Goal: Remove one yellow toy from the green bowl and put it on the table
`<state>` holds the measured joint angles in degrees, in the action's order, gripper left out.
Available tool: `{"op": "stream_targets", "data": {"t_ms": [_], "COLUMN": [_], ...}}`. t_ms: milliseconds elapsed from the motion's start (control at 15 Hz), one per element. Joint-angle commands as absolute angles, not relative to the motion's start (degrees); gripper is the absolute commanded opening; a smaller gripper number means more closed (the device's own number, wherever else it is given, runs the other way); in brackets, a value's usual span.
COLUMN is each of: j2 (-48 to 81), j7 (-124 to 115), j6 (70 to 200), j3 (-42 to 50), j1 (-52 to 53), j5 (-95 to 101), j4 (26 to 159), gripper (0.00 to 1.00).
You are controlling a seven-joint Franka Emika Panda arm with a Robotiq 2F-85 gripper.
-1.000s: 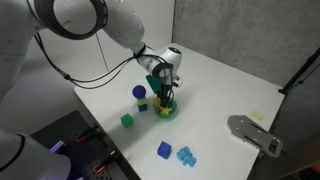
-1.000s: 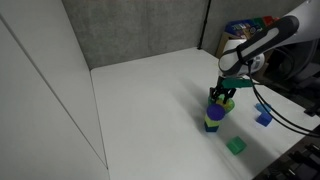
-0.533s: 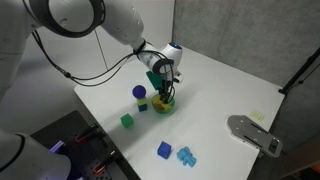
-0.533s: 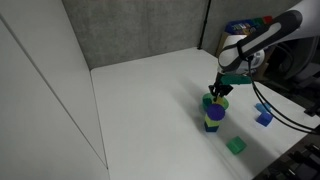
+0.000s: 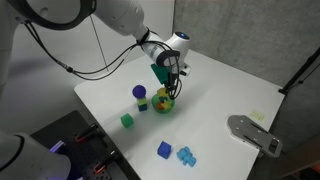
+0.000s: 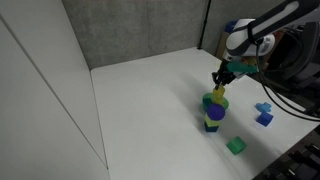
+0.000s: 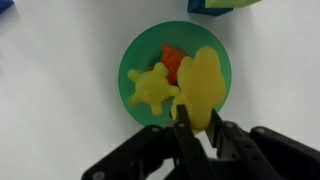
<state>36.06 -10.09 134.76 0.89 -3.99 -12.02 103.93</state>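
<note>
In the wrist view the gripper (image 7: 198,128) comes in from the bottom edge, its two dark fingers (image 7: 184,135) closed narrowly on the lower lobe of the yellow toy (image 7: 201,82), a flat, lumpy, bright yellow piece. The toy is in that grip, and it covers the right-hand part of the green bowl (image 7: 140,55) and reaches past the rim towards the gripper (whether it touches the bowl cannot be told from this angle).

Inside the bowl lies a second yellow toy (image 7: 152,90), star-like with short stubby arms. Next to it is an orange piece (image 7: 171,61), partly covered by the held toy. The bowl rests on the white table (image 7: 60,110), and a blue block (image 7: 215,5) just shows at the top edge of the view.

In both exterior views the gripper (image 5: 165,86) (image 6: 222,79) hangs just above the green bowl (image 5: 163,106) (image 6: 212,100), pointing down. Close beside the bowl a blue ball (image 5: 139,91) sits on a squarish yellow block (image 5: 142,104).

A small green cube (image 5: 127,121) stands nearer the table's edge. A dark blue cube (image 5: 164,150) and some light blue pieces (image 5: 186,155) lie well apart from the bowl. A grey flat object (image 5: 255,135) juts over the table's right edge.
</note>
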Motion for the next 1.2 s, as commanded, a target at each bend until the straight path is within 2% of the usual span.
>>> {"op": "stream_targets", "data": {"t_ms": [0,600,667,800,1133], "j2": [34.6,37.6,37.8,37.9,36.7], "j7": [-7.9,-8.2,-8.1,-7.8,-5.6], "j6": [133.5,135.0,134.8,134.7,134.2], "j3": [1.7,7.8,8.1,8.4,7.5], "j1": [-6.2,-9.5,-10.0,-10.8,-12.1], "j5": [-12.6,-9.8,-9.9,-10.1,-10.7], "j4": [104.1,105.7,105.6,105.7,106.5], "gripper": [0.08,0.09,0.47,0.54,0.93]}}
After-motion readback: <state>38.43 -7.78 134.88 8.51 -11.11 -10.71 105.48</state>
